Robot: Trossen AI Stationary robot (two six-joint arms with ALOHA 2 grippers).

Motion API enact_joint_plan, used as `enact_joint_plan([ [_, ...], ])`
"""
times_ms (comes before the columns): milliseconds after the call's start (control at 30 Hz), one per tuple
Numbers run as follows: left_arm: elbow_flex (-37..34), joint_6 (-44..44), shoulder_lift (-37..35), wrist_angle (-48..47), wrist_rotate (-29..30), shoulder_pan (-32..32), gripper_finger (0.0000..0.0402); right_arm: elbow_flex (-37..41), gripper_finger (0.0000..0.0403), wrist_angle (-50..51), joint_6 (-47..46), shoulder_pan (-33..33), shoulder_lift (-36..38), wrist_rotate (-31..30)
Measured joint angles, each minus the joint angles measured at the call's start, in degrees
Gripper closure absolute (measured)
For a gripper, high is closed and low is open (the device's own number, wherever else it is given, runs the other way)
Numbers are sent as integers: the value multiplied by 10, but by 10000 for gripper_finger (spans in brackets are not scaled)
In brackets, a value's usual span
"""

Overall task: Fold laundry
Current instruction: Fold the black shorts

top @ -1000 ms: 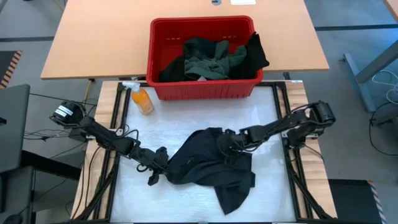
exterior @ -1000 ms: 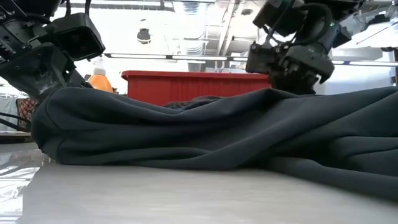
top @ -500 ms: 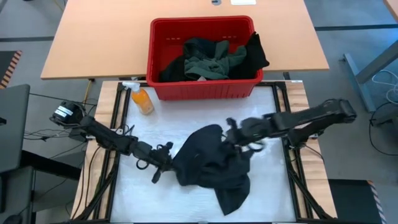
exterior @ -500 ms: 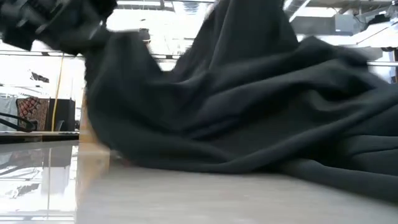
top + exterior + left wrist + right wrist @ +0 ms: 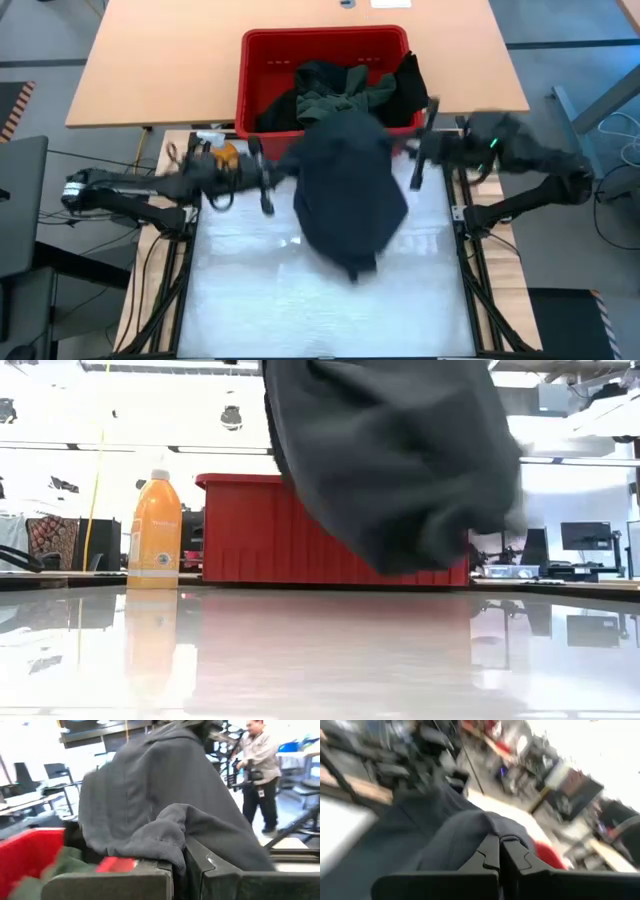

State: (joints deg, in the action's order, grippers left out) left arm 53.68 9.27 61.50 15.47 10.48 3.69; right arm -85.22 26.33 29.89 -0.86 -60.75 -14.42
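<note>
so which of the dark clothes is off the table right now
The big black garment, held up between the left tool and right tool, hanging above the white table. The green and black clothes lie piled in the red basket.

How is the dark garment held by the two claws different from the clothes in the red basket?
The dark garment hangs in the air, spread between the left claw and right claw; the basket clothes lie crumpled inside the red basket. The held garment is one piece; the basket holds several, some green. Both are dark soft cloth.
</note>
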Motion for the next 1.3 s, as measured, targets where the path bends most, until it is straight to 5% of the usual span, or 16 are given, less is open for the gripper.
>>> enact_joint_plan([
  [200, 167, -15, 50, -276, -108, 23, 401, -115, 386, 103, -50, -7, -56, 166],
  [367, 110, -69, 89, -427, -128, -28, 401, -47, 386, 245, -156, 52, -108, 272],
  [467, -5, -124, 120, -362, -126, -78, 401, 82, 386, 175, -213, 108, -140, 271],
  [600, -162, -199, 174, -160, -117, -152, 401, 255, 386, -15, -278, 148, -189, 258],
  [800, -273, -292, 247, -2, -52, -239, 398, 352, 386, -209, -363, 156, -276, 239],
  [1033, -250, -309, 243, -59, -68, -246, 326, 334, 386, -222, -376, 160, -345, 249],
  [1300, -132, -230, 144, -330, -65, -202, 228, 316, 382, -224, -405, 171, -389, 277],
])
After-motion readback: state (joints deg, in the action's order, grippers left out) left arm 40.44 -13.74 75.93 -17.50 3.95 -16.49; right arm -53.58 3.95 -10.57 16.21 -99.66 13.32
